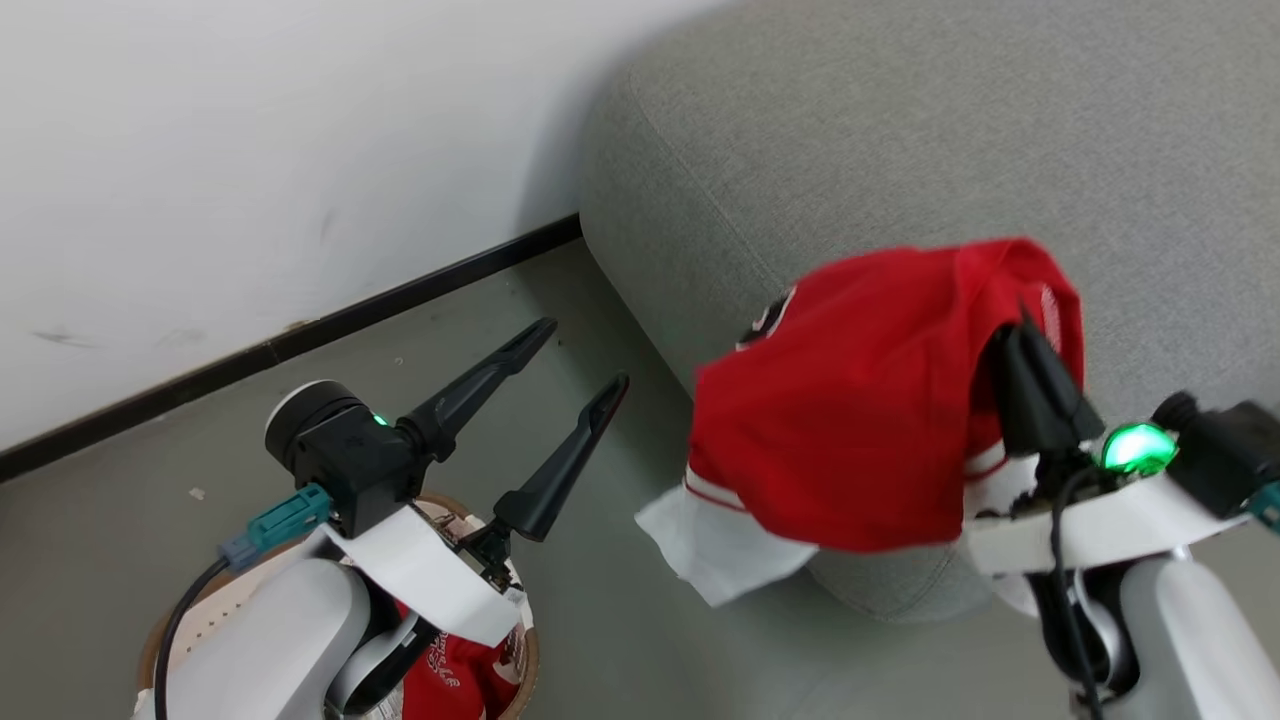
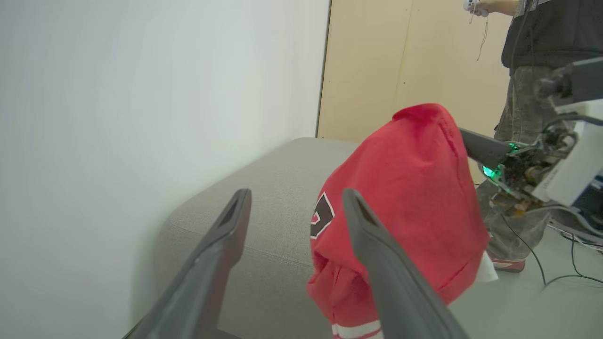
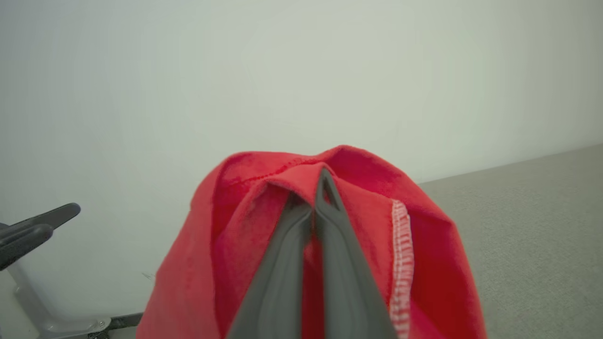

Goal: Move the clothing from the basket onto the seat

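the right hand (image 1: 1022,335) is clamped tight on a bunched fold of the red jersey (image 1: 860,430), its two dark fingers pressed together with cloth wrapped round them. the jersey hangs from that grip at the seat's (image 1: 900,130) near rounded corner. most of the red body drapes across the seat's front edge, and a white sleeve (image 1: 715,555) dangles down the seat's side toward the floor (image 1: 600,620). the head view is blurred, so it is hard to say whether the cloth rests on the cushion or only hangs just above it.

the left hand (image 1: 583,352) stands wide apart and holds nothing. it is off the seat's left side, over the floor, with its fingers pointing up toward the seat's corner and clear of the jersey.

the basket (image 1: 200,610) sits on the floor well away from the seat, under the left forearm, which hides most of it. a smaller red piece (image 1: 455,680) with white lettering lies inside it.

a pale wall (image 1: 250,130) with a dark skirting (image 1: 400,290) runs up to the seat's left end. a person (image 2: 546,37) stands on the floor near the seat, beyond the right arm.
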`<state>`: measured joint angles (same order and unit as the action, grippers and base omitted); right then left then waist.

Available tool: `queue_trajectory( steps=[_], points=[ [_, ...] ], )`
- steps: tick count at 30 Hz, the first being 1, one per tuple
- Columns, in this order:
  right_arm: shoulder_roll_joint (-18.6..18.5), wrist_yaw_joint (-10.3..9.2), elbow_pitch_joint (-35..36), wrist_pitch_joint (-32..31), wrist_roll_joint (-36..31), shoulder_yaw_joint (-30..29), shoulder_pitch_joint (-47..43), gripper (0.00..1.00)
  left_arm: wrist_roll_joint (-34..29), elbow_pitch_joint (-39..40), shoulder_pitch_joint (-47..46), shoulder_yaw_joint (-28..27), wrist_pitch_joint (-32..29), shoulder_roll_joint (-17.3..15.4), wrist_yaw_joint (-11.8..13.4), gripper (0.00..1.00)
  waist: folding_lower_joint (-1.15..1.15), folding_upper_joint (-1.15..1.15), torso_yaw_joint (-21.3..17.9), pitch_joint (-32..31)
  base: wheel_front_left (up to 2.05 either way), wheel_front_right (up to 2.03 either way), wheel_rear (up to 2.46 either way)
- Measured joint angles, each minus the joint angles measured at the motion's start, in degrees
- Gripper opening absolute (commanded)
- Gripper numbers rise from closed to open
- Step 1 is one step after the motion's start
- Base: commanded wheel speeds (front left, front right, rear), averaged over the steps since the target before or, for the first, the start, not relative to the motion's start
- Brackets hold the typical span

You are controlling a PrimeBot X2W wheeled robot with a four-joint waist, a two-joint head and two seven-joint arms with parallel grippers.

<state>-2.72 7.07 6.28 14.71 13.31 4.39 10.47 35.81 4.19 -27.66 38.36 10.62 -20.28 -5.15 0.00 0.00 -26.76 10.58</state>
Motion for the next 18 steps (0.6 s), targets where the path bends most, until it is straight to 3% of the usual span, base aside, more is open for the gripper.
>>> queue_trajectory(
  steps=[18],
  points=[
    [0.2,0.00,-6.0,0.0,-0.6,-8.9,19.7,0.00,0.0,6.5,0.6,-2.6,-2.0,-3.8,2.0,1.00,0.00,0.00,3.7,6.7,0.00,0.00,0.00]
  ],
)
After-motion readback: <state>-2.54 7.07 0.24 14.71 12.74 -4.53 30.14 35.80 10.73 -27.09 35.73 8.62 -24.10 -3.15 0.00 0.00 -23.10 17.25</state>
